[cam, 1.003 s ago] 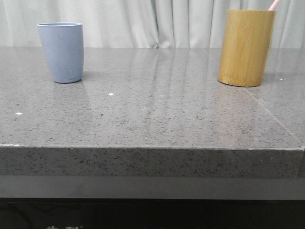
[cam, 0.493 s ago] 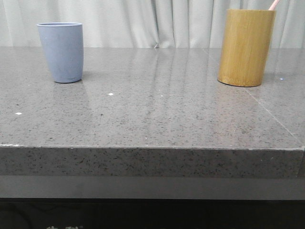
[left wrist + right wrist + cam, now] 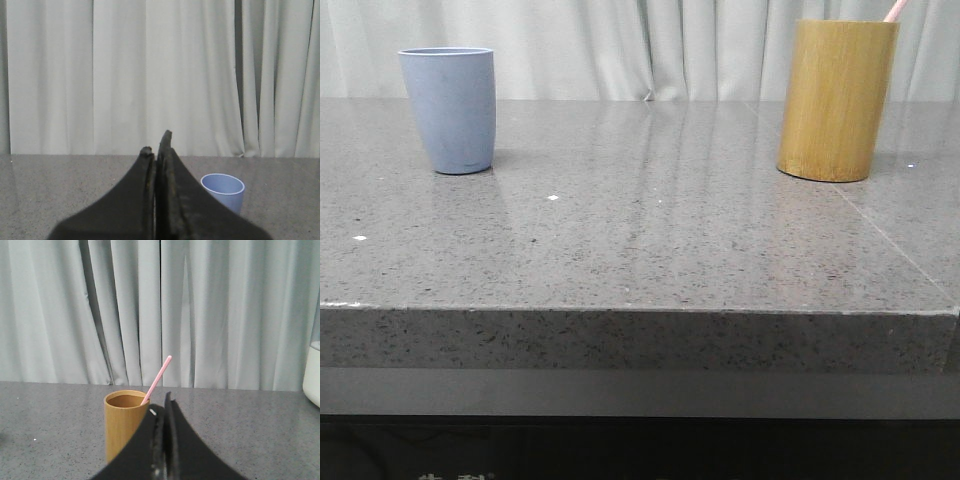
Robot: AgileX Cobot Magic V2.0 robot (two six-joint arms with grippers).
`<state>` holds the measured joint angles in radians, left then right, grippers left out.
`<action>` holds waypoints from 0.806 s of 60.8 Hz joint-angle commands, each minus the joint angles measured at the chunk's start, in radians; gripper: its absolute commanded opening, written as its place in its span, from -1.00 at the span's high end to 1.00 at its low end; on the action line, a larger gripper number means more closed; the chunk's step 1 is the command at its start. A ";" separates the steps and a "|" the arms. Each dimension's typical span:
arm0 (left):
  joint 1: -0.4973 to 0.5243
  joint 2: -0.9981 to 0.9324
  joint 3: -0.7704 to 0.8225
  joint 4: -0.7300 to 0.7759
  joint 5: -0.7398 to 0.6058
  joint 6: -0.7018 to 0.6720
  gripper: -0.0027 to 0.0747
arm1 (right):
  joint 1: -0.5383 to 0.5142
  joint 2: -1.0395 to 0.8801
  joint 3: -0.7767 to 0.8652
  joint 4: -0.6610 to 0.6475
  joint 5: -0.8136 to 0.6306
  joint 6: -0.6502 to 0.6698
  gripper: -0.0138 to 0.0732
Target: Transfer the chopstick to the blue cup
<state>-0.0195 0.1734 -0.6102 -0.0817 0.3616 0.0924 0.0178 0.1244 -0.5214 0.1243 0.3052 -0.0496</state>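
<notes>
The blue cup (image 3: 448, 108) stands upright at the far left of the grey stone table; it also shows in the left wrist view (image 3: 223, 191). A pale pink chopstick (image 3: 895, 10) leans out of the tan bamboo holder (image 3: 836, 100) at the far right; in the right wrist view the chopstick (image 3: 158, 377) sticks up from the holder (image 3: 124, 422). My left gripper (image 3: 156, 146) is shut and empty, well short of the blue cup. My right gripper (image 3: 161, 404) is shut and empty, well short of the holder. Neither gripper shows in the front view.
The grey stone table (image 3: 650, 230) has its front edge close to the camera. White curtains (image 3: 640, 45) hang behind it. A white object (image 3: 312, 372) stands at the edge of the right wrist view.
</notes>
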 commanded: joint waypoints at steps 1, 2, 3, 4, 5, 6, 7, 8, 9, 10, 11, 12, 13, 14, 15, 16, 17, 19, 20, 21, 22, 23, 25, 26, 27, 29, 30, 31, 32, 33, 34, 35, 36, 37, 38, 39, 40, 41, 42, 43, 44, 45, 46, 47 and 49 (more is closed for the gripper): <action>0.000 0.102 -0.125 -0.009 0.048 -0.005 0.98 | -0.001 0.096 -0.111 -0.020 0.002 0.001 0.84; 0.000 0.115 -0.138 -0.009 0.070 -0.005 0.98 | -0.001 0.109 -0.124 -0.020 0.012 0.001 0.84; 0.000 0.135 -0.156 -0.009 0.084 -0.004 0.98 | -0.001 0.127 -0.142 -0.020 0.028 0.001 0.84; 0.000 0.155 -0.167 -0.009 0.104 -0.004 0.98 | -0.001 0.140 -0.154 -0.020 0.039 0.001 0.84; 0.000 0.168 -0.183 -0.009 0.118 -0.004 0.98 | -0.001 0.159 -0.172 -0.020 0.056 0.001 0.84; 0.000 0.181 -0.193 -0.009 0.138 -0.004 0.98 | -0.001 0.171 -0.182 -0.022 0.068 0.001 0.84; 0.000 0.199 -0.207 -0.009 0.151 -0.004 0.98 | -0.001 0.190 -0.197 -0.022 0.086 0.001 0.84; 0.000 0.211 -0.216 -0.009 0.171 -0.004 0.98 | -0.001 0.202 -0.207 -0.022 0.099 0.001 0.84; 0.000 0.229 -0.228 -0.009 0.184 -0.002 0.98 | -0.001 0.221 -0.220 -0.022 0.118 0.001 0.84; 0.000 0.241 -0.234 -0.009 0.201 -0.002 0.98 | -0.001 0.233 -0.227 -0.022 0.131 0.001 0.84; 0.000 0.258 -0.243 -0.009 0.211 -0.002 0.98 | -0.001 0.252 -0.238 -0.022 0.149 0.001 0.84; 0.000 0.269 -0.247 -0.009 0.223 -0.002 0.98 | -0.001 0.264 -0.244 -0.022 0.162 0.001 0.84; 0.000 0.284 -0.252 -0.009 0.229 -0.002 0.98 | -0.001 0.281 -0.252 -0.022 0.180 0.001 0.84; 0.000 0.294 -0.254 -0.009 0.237 -0.002 0.98 | -0.001 0.293 -0.256 -0.022 0.192 0.001 0.84; 0.000 0.309 -0.253 -0.009 0.237 -0.002 0.98 | -0.001 0.310 -0.261 -0.022 0.210 0.001 0.84; 0.000 0.317 -0.253 -0.009 0.237 -0.002 0.98 | -0.001 0.321 -0.264 -0.022 0.221 0.001 0.84; 0.000 0.329 -0.253 -0.009 0.237 -0.002 0.98 | -0.001 0.332 -0.264 -0.022 0.230 0.001 0.84; 0.000 0.349 -0.253 -0.011 0.242 -0.002 0.98 | -0.001 0.356 -0.264 -0.022 0.245 0.001 0.84; 0.000 0.356 -0.253 -0.014 0.245 -0.002 0.98 | -0.001 0.366 -0.263 -0.022 0.254 0.001 0.84; 0.000 0.367 -0.251 -0.016 0.250 -0.002 0.98 | -0.001 0.380 -0.263 -0.022 0.260 0.001 0.84; 0.000 0.373 -0.251 -0.015 0.252 -0.002 0.98 | -0.001 0.390 -0.263 -0.022 0.267 0.001 0.84; 0.000 0.383 -0.251 -0.015 0.257 -0.002 0.98 | -0.001 0.404 -0.263 -0.022 0.277 0.001 0.84; 0.000 0.395 -0.251 -0.015 0.259 -0.002 0.98 | -0.001 0.426 -0.263 -0.022 0.291 0.001 0.84; 0.000 0.404 -0.251 -0.015 0.259 -0.002 0.98 | -0.001 0.435 -0.263 -0.022 0.294 0.001 0.84; 0.000 0.410 -0.251 -0.015 0.259 -0.002 0.98 | -0.001 0.443 -0.263 -0.022 0.300 0.001 0.84; 0.000 0.425 -0.251 -0.015 0.257 -0.002 0.98 | -0.001 0.462 -0.263 -0.022 0.311 0.001 0.84; 0.000 0.431 -0.251 -0.015 0.257 -0.002 0.98 | -0.001 0.470 -0.263 -0.022 0.316 0.001 0.84; 0.000 0.438 -0.251 -0.015 0.257 -0.002 0.98 | -0.001 0.477 -0.263 -0.022 0.320 0.001 0.84; 0.000 0.444 -0.251 -0.015 0.257 -0.002 0.98 | -0.001 0.488 -0.263 -0.022 0.324 0.001 0.84; 0.000 0.453 -0.251 -0.015 0.257 -0.002 0.98 | -0.001 0.495 -0.263 -0.022 0.326 0.001 0.84; 0.000 0.462 -0.251 -0.015 0.257 -0.002 0.98 | -0.001 0.506 -0.263 -0.022 0.327 0.001 0.84; 0.000 0.467 -0.251 -0.015 0.257 -0.002 0.98 | -0.001 0.513 -0.263 -0.022 0.329 0.001 0.84; 0.000 0.473 -0.251 -0.015 0.257 -0.002 0.98 | -0.001 0.520 -0.263 -0.022 0.330 0.001 0.84; 0.000 0.482 -0.251 -0.015 0.257 -0.002 0.98 | -0.001 0.530 -0.263 -0.022 0.333 0.001 0.84; 0.000 0.487 -0.251 -0.015 0.259 -0.002 0.98 | -0.001 0.536 -0.263 -0.022 0.336 0.001 0.84; 0.000 0.492 -0.251 -0.015 0.259 -0.002 0.98 | -0.001 0.545 -0.263 -0.022 0.339 0.001 0.84; 0.000 0.497 -0.251 -0.015 0.259 -0.002 0.98 | -0.001 0.551 -0.263 -0.022 0.340 0.001 0.84; 0.000 0.504 -0.251 -0.015 0.259 -0.002 0.98 | -0.001 0.558 -0.263 -0.022 0.343 0.001 0.84; 0.000 0.508 -0.251 -0.015 0.259 -0.002 0.98 | -0.001 0.563 -0.263 -0.022 0.344 0.001 0.84; 0.000 0.514 -0.251 -0.015 0.259 -0.002 0.98 | -0.001 0.568 -0.263 -0.022 0.344 0.001 0.84; 0.000 0.518 -0.251 -0.015 0.259 -0.002 0.98 | -0.001 0.575 -0.263 -0.022 0.344 0.001 0.84; 0.000 0.523 -0.251 -0.015 0.259 -0.002 0.98 | -0.001 0.578 -0.263 -0.022 0.344 0.001 0.84; 0.000 0.524 -0.251 -0.015 0.259 -0.002 0.98 | -0.001 0.581 -0.263 -0.022 0.343 0.001 0.83; 0.000 0.528 -0.251 -0.015 0.259 -0.002 0.98 | -0.001 0.585 -0.263 -0.022 0.343 0.001 0.83; 0.000 0.537 -0.251 -0.015 0.259 -0.002 0.97 | -0.001 0.591 -0.263 -0.022 0.340 0.001 0.81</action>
<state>-0.0195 0.6907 -0.8289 -0.0824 0.6883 0.0924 0.0178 0.6959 -0.7510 0.1123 0.7058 -0.0496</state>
